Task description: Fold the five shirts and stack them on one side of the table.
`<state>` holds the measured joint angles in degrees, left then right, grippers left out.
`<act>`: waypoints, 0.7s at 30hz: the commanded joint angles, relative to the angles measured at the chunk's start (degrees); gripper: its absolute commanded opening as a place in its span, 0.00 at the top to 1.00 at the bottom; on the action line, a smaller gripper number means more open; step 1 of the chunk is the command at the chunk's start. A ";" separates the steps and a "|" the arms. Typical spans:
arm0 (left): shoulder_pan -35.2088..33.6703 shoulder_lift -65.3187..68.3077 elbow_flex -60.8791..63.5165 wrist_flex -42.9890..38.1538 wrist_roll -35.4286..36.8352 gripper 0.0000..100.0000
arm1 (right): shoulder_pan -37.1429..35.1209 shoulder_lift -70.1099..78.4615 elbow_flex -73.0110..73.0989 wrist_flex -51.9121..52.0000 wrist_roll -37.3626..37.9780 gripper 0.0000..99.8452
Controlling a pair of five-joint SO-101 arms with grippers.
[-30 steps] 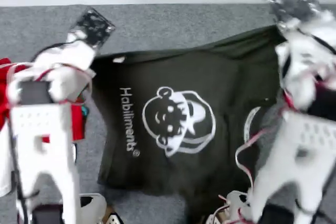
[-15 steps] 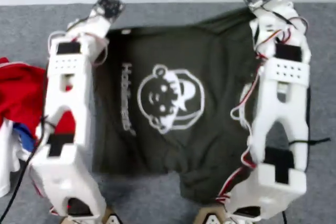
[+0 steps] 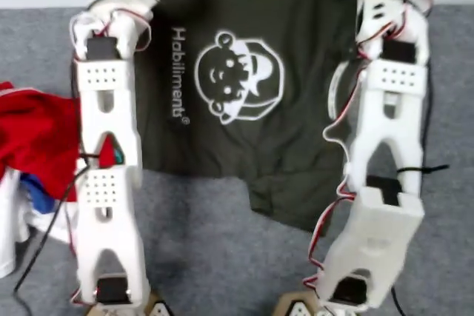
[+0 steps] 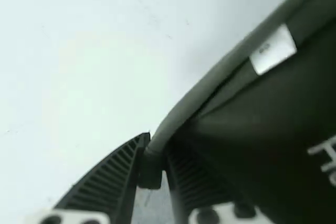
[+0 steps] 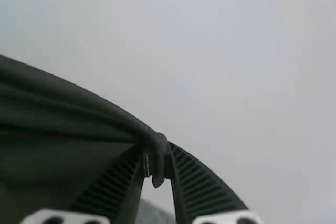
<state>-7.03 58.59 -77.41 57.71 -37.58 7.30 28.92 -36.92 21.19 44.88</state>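
High view: a dark green cotton T-shirt with white cartoon print [image 3: 296,131] lies stretched across the grey felt table [image 3: 222,257], left jaws and right jaws each clamped on its raised far edge, apparently to pull it flat for folding.
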 commanded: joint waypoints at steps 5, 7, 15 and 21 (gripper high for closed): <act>-0.26 1.23 -11.38 27.52 -2.29 1.00 | 0.04 -5.05 -5.27 25.89 1.05 0.99; -0.35 1.23 -12.26 34.37 -5.63 1.00 | -0.04 -7.08 -5.36 34.24 1.05 0.99; -1.76 0.88 -9.45 42.99 -12.57 1.00 | -0.75 -13.85 -5.36 61.32 1.14 0.99; -2.64 -0.18 -0.40 42.99 -17.49 1.00 | -2.95 -14.90 -5.45 77.14 3.25 0.99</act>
<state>-8.79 60.44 -80.57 99.03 -52.88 5.19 18.11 -38.68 91.78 47.25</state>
